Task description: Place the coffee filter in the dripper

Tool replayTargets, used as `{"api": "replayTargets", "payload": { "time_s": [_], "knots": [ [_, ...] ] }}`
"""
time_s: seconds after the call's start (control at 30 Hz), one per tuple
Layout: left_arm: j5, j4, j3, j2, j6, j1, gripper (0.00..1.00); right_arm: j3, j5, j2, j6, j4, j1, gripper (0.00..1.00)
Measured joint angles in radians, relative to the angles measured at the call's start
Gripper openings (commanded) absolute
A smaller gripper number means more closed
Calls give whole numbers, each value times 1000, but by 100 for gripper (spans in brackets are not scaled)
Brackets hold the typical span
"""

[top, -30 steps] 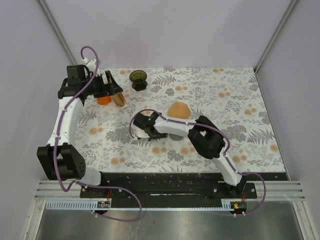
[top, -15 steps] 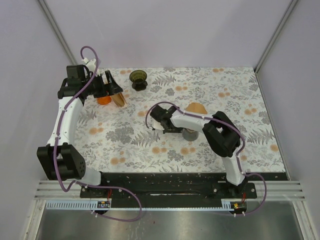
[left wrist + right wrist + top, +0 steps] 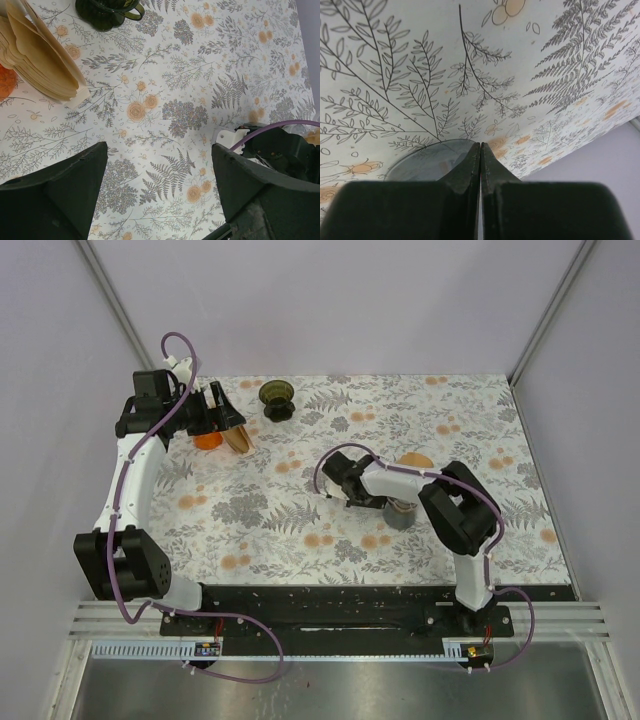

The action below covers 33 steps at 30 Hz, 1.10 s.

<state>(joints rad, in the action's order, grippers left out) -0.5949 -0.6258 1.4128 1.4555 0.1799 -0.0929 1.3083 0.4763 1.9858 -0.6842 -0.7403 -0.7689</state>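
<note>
The left pincer (image 3: 157,152) hangs released by the filter stack (image 3: 42,62) near the dripper (image 3: 277,398), while the right pincer (image 3: 480,146) is clenched (a lone coffee filter (image 3: 413,459) beside its arm).

Room between left gripper (image 3: 160,200) jaws: bare cloth (image 3: 165,110). Filter stack (image 3: 42,60), dripper (image 3: 102,10) ahead of jaws; right arm (image 3: 280,150) beside one finger.
</note>
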Motion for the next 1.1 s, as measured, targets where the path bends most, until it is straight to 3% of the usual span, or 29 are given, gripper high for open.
{"api": "replayTargets", "payload": {
  "time_s": [0.27,0.37,0.53,0.67,0.83,1.0,1.1],
  "knots": [
    [3,-1,0,0,-34,0,86,-30,5,-64,13,11,2,0],
    [26,-18,16,13,-76,0,82,-27,3,-74,23,10,2,5],
    [138,-39,98,74,-166,1,71,56,-43,-74,67,-24,1,29],
    [248,-47,157,121,-230,14,72,180,-126,-94,104,-23,-6,52],
    [358,-74,250,199,-286,60,75,288,-271,-201,163,16,-19,74],
    [505,-52,283,261,-303,69,83,327,-370,-301,233,64,-19,82],
    [584,-53,328,311,-307,64,78,327,-401,-328,270,72,-20,82]
  ]
}}
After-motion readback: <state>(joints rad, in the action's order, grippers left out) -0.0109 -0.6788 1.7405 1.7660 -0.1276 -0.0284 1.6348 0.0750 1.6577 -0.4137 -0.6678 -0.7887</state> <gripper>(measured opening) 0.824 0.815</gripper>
